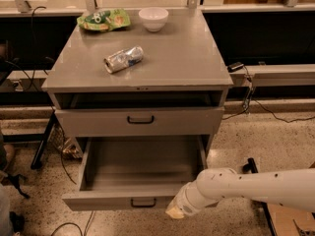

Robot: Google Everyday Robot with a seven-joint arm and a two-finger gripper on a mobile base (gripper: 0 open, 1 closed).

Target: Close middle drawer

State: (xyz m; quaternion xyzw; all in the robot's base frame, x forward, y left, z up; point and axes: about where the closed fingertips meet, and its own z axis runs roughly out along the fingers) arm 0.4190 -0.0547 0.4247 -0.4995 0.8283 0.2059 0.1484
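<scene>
The grey metal cabinet (140,63) stands in the middle of the camera view. Its middle drawer (140,168) is pulled far out, an empty deep tray with a low front and a small black handle (143,202). The top drawer (140,121) above it stands slightly out, with a dark gap under the cabinet top. My white arm (246,187) reaches in from the right. My gripper (174,212) is low at the right end of the middle drawer's front, close against it.
On the cabinet top lie a crushed can (123,59), a green snack bag (103,19) and a white bowl (153,18). Cables run over the speckled floor (266,136) at left and right. A black object (252,165) stands on the floor right of the drawer.
</scene>
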